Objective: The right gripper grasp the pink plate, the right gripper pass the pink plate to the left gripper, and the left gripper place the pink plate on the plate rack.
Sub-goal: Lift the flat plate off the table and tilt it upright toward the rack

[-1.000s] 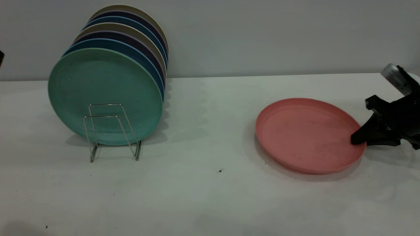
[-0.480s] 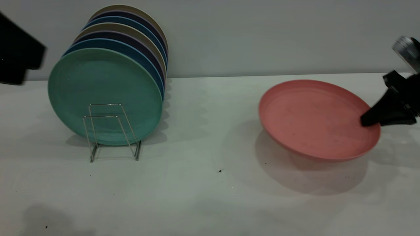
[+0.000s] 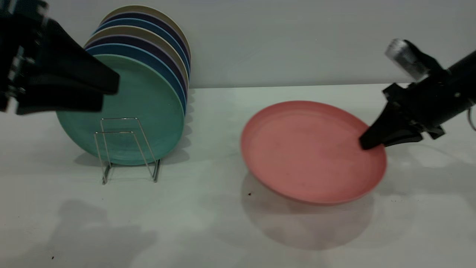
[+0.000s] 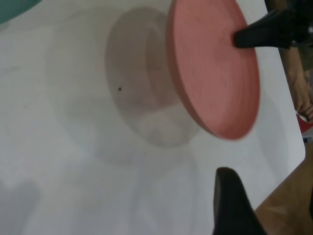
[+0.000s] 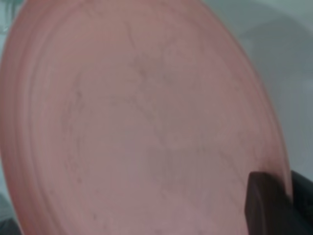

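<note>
The right gripper clamps the rim of the pink plate, which hangs tilted above the table. The left gripper is spread open before the plate rack.

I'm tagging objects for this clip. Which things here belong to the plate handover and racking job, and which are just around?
In the job:
pink plate, lifted off the table
right gripper, shut on its rim
left gripper, near the rack
plate rack

Just around:
teal-green plate and the plates stacked behind it
table
</note>
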Robot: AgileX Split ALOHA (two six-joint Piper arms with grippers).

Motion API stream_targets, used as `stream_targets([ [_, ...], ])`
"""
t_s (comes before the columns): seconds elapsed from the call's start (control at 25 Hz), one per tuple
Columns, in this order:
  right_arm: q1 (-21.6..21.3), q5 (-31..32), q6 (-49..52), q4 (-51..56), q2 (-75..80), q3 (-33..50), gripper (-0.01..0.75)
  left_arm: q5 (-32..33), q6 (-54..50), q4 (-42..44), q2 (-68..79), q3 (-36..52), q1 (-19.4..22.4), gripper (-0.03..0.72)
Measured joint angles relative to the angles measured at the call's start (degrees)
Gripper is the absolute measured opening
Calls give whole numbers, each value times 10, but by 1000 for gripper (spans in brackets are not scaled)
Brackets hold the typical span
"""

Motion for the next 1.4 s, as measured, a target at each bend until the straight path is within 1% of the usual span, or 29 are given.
stream_targets([
  [0.36, 57, 9, -2, 12, -34, 0, 17, -6, 108, -100, 92, -1, -3, 404],
  [0.56, 81, 15, -2, 19, -34, 0, 17, -8, 140, -140, 111, -1, -38, 404],
  [0.68, 93, 23, -4, 31, -34, 0, 17, -12, 147, -149, 117, -1, -52, 404],
  [0.88, 106, 45, -11, 57, -34, 0, 17, -30, 148, -149, 122, -1, -53, 404],
  [1.08, 116, 57, -14, 73, -34, 0, 17, -33, 148, -154, 122, -1, -53, 404],
  [1.4, 151, 80, -33, 116, -34, 0, 17, -37, 148, -168, 122, -1, -53, 395],
])
